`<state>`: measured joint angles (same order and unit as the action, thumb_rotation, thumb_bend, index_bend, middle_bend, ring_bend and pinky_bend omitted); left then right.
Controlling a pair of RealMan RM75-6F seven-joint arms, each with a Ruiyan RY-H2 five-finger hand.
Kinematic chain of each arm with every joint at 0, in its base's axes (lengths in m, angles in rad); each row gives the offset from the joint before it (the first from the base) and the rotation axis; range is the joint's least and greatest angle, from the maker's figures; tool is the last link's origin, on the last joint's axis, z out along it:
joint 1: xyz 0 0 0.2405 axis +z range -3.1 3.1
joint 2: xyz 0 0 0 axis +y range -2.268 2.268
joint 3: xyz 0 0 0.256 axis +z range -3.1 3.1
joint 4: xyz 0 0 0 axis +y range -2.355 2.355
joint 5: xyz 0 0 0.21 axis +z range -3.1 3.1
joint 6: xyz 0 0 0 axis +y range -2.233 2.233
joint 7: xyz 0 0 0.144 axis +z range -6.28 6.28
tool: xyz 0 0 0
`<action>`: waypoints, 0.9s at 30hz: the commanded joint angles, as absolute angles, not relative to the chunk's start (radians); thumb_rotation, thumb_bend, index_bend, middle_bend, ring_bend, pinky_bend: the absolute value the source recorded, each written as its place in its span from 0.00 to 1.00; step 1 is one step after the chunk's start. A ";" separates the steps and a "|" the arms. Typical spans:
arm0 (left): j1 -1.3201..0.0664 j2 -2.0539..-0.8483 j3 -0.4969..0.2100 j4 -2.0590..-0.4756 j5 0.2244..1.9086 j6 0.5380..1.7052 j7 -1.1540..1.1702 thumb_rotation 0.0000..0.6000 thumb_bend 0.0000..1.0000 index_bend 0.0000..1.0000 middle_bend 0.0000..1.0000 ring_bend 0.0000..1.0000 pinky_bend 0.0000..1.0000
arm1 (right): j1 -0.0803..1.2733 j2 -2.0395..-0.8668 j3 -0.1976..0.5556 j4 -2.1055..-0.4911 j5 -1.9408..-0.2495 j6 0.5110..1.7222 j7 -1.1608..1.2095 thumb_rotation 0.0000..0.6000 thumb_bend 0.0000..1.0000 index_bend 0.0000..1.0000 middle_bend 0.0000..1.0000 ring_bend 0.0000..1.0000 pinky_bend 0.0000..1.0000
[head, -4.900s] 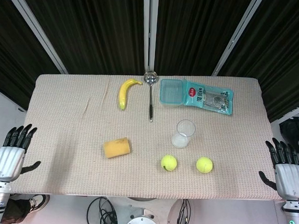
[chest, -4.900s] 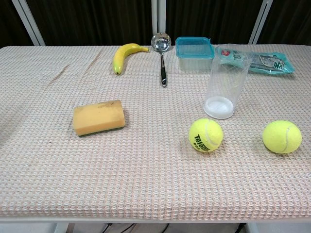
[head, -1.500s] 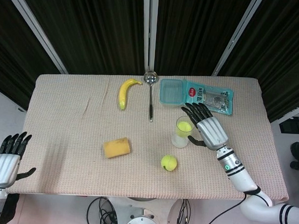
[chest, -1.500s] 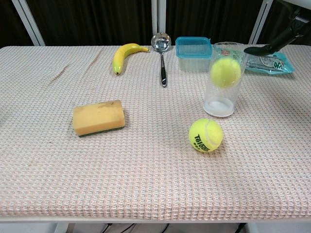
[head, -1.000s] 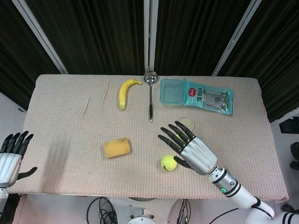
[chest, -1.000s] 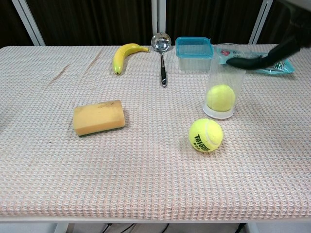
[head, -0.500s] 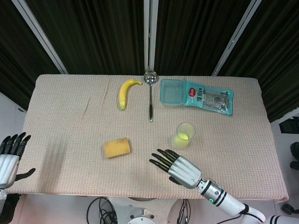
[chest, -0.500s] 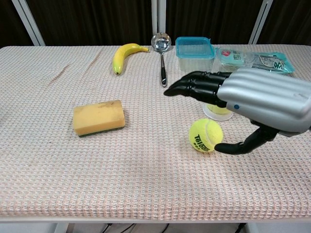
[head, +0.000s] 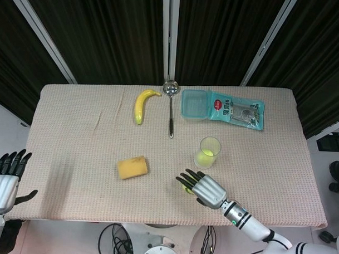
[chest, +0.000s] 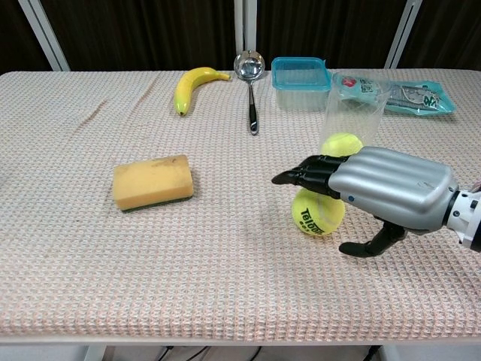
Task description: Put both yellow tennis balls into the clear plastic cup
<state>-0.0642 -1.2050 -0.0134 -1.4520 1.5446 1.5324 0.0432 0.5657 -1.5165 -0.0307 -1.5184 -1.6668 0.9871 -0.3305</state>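
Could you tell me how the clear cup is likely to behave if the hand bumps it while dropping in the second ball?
The cup is tall, narrow and thin-walled, so it probably tips easily. The ball inside rests at the bottom, which likely steadies it somewhat. The woven cloth probably offers grip, so it would sooner topple than slide.

A table (head: 74,157) is standing under a beige waffle-weave cloth — black curtains (head: 106,35) are hanging behind it at 12 o'clock, crossed by pale metal bars (head: 170,38). Cables (head: 113,236) are lying on the floor at 6 o'clock.
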 commanded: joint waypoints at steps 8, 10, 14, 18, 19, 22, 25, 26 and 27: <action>-0.050 -1.212 -0.026 -1.465 1.522 1.552 0.082 1.00 0.00 0.00 0.00 0.00 0.00 | 0.551 -1.555 -0.031 -1.483 -1.642 1.011 -0.380 1.00 0.19 0.33 0.34 0.31 0.54; -0.050 -1.212 -0.027 -1.465 1.517 1.547 0.087 1.00 0.00 0.00 0.00 0.00 0.00 | 0.544 -1.565 -0.029 -1.472 -1.646 1.033 -0.382 1.00 0.20 0.42 0.38 0.37 0.59; -0.050 -1.211 -0.028 -1.469 1.513 1.542 0.090 1.00 0.00 0.00 0.00 0.00 0.00 | 0.536 -1.578 -0.028 -1.448 -1.677 1.089 -0.359 1.00 0.24 0.63 0.51 0.49 0.69; -0.048 -1.214 -0.029 -1.468 1.508 1.542 0.084 1.00 0.00 0.00 0.00 0.00 0.00 | 0.532 -1.578 -0.024 -1.429 -1.720 1.158 -0.310 1.00 0.29 0.73 0.58 0.56 0.73; -0.047 -1.214 -0.029 -1.468 1.507 1.542 0.081 1.00 0.00 0.00 0.00 0.00 0.00 | 0.531 -1.574 -0.022 -1.429 -1.728 1.173 -0.299 1.00 0.29 0.74 0.59 0.57 0.74; -0.046 -1.214 -0.029 -1.465 1.506 1.542 0.071 1.00 0.00 0.00 0.00 0.00 0.00 | 0.533 -1.552 -0.008 -1.450 -1.759 1.226 -0.275 1.00 0.29 0.76 0.61 0.58 0.76; -0.045 -1.214 -0.029 -1.463 1.505 1.539 0.065 1.00 0.00 0.00 0.00 0.00 0.00 | 0.537 -1.517 0.019 -1.500 -1.789 1.284 -0.269 1.00 0.30 0.76 0.61 0.58 0.76; -0.046 -1.213 -0.029 -1.463 1.505 1.538 0.065 1.00 0.00 0.00 0.00 0.00 0.00 | 0.538 -1.506 0.030 -1.518 -1.795 1.300 -0.270 1.00 0.30 0.76 0.61 0.58 0.76; -0.047 -1.213 -0.029 -1.464 1.506 1.536 0.066 1.00 0.00 0.00 0.00 0.00 0.00 | 0.539 -1.494 0.042 -1.534 -1.799 1.316 -0.272 1.00 0.30 0.76 0.61 0.58 0.76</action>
<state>-0.0468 -1.2129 -0.0290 -1.4642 1.5057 1.5365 0.0661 0.5360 -1.5206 0.0170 -1.5008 -1.7798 1.2854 -0.2763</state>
